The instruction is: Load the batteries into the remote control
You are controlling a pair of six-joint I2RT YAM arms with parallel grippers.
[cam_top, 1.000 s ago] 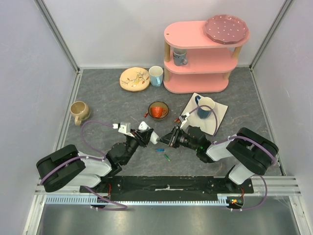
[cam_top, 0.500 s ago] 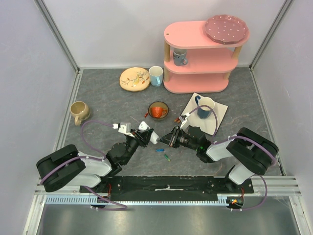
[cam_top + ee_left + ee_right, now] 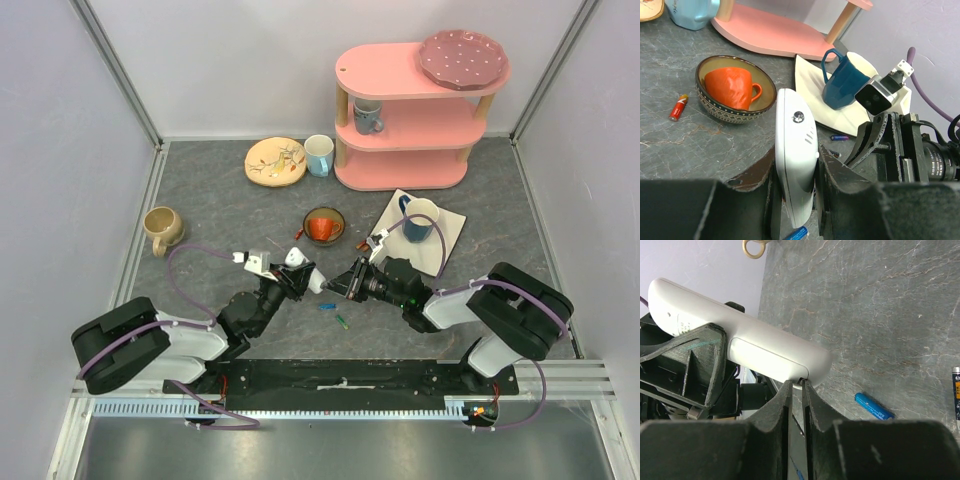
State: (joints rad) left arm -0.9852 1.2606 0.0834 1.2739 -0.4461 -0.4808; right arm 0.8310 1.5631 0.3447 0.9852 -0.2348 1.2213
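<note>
**Top view:** The left gripper holds the white remote control off the grey table, near the patterned bowl that holds an orange cup. The right gripper meets the remote's lower end. 1 blue battery and 1 green battery lie on the table just beside the 2 grippers. 1 red battery lies beside the bowl.

**Left wrist:** The remote stands on edge, clamped across its thickness between both fingers. A dark-blue mug sits on a white napkin, with a dark battery at the napkin's edge.

**Right wrist:** The right fingers leave only a thin slit. Their tips rest against the edge of the remote's cover panel. I cannot tell whether they pinch it.
</note>
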